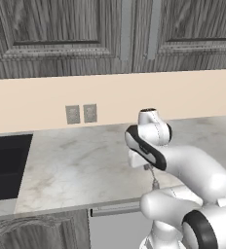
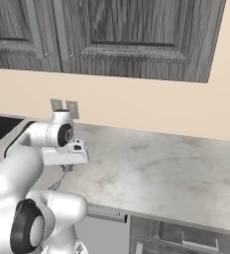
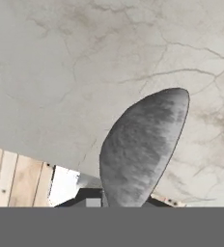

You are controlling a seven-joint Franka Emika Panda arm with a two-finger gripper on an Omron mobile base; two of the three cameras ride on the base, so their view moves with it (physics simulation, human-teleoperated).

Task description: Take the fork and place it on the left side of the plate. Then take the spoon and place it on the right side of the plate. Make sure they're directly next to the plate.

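Grey spoon [image 3: 140,147] (pincer-held) above marble counter [image 3: 61,72].

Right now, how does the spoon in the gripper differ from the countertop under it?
The spoon is dark grey and dull metallic; the countertop is pale marble with thin veins. The spoon has a small, curved oval bowl; the countertop is broad and flat. The spoon is held in the gripper above the countertop, not resting on it. Both have greyish, mottled surfaces.
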